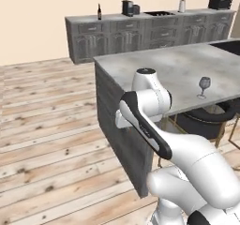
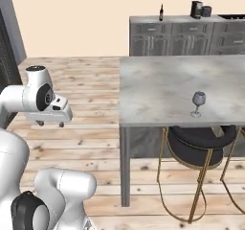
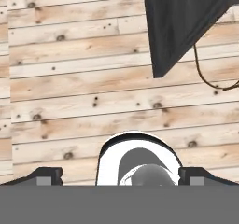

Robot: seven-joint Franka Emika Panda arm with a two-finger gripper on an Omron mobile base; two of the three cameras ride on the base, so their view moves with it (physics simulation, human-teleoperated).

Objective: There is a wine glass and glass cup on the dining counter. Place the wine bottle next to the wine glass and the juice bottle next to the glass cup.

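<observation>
The wine glass (image 1: 204,86) (image 2: 198,103) stands near the front edge of the dining counter (image 1: 159,64) (image 2: 162,87). Far behind it, the dark wine bottle (image 1: 99,12) (image 2: 161,13) is upright on the wall counter. The glass cup and the juice bottle are out of view. My gripper (image 2: 50,124) hangs over the wooden floor left of the dining counter, pointing down. It is open, and its fingertips (image 3: 46,175) stand wide apart with nothing between them. The hand view looks at floor planks and a dark corner of the dining counter (image 3: 182,22).
A black stool with gold legs (image 2: 201,145) (image 1: 206,121) is tucked under the dining counter below the wine glass. On the wall counter (image 1: 140,32) are a coffee machine (image 1: 127,7), a white container (image 1: 182,4) and a toaster (image 1: 220,3). Open wooden floor lies to the left.
</observation>
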